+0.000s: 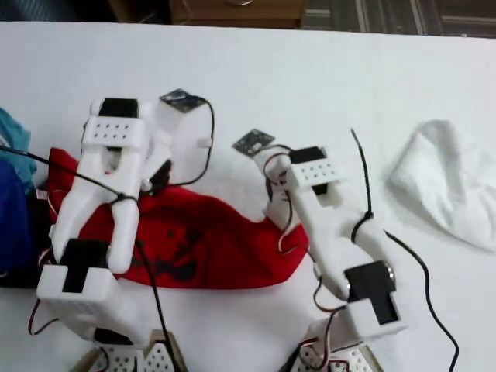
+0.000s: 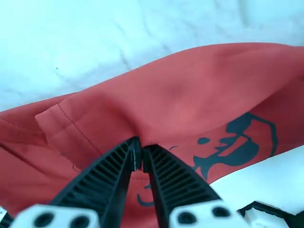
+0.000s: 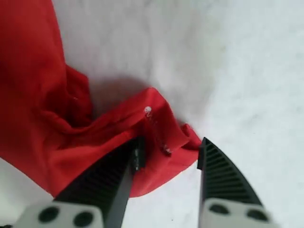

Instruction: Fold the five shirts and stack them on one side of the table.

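A white, cloth-covered table (image 1: pixel 310 70) spreads out on every side of the left gripper (image 2: pixel 138 142) and the right gripper (image 3: pixel 168 147). Just ahead of the left gripper its surface shows shallow creases. Around the right gripper it is finely rumpled.

Well beyond both grippers, past the table's far edge, stands a brown wooden cabinet (image 1: pixel 239 12) with a pale handle (image 1: pixel 240 2) near its top. On the right gripper's side of it lies grey floor (image 1: pixel 387 15) with straight seams. On the left gripper's side is a dark bluish patch (image 1: pixel 54 9), too dim to identify. The light is even and soft, and the shadows are faint.
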Robot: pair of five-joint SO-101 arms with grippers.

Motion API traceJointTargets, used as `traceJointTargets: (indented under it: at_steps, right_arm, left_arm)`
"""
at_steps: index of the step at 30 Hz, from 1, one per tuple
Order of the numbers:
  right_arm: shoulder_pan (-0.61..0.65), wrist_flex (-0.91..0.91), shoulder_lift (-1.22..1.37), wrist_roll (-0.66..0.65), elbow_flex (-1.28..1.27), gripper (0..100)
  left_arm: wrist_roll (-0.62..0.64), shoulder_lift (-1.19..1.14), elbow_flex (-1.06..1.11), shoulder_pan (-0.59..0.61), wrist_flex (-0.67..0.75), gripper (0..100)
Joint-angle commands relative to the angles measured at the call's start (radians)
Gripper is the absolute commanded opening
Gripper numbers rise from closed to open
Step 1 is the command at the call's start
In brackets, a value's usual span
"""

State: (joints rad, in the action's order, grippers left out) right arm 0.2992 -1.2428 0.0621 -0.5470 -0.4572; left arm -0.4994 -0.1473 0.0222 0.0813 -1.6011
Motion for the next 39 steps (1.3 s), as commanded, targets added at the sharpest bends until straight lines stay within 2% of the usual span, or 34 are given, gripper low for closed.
traceJointTargets:
  at_steps: [1,7,9,11,12,13,16,20,27,30,39]
  right_arm:
    - [0.002,0.03,0.027,-0.005,0.012,18.7]
    - [0.004,0.088,0.076,0.002,0.012,18.0]
    - [0.002,0.101,0.082,0.002,0.014,12.3]
    - [0.001,0.108,0.082,0.002,0.014,1.9]
    - [0.001,0.108,0.081,0.003,0.014,1.3]
    - [-0.001,0.108,0.077,0.003,0.014,3.6]
    - [-0.01,0.108,0.076,0.003,0.015,1.7]
    - [-0.084,0.087,0.059,-0.003,0.057,1.8]
    - [-0.269,-0.021,-0.12,-0.006,0.242,1.8]
    - [-0.306,-0.033,-0.177,-0.006,0.288,1.8]
    - [-0.401,-0.004,-0.173,-0.006,0.299,1.8]
  left_arm:
    - [0.0,0.006,-0.036,0.009,0.017,3]
    - [0.0,0.006,-0.036,0.009,0.021,3]
    - [0.0,0.006,-0.036,0.009,0.02,3]
    - [0.0,0.006,-0.036,0.009,0.02,3]
    - [0.0,0.006,-0.036,0.009,0.02,3]
    - [0.0,0.006,-0.036,0.009,0.02,3]
    - [0.0,0.006,-0.038,0.009,0.018,3]
    - [0.009,0.017,-0.058,0.011,0.011,2]
    - [0.035,0.014,-0.32,0.002,-0.144,2]
    - [0.055,0.008,-0.397,0.002,-0.15,2]
    - [0.06,0.014,-0.409,0.005,-0.112,2]
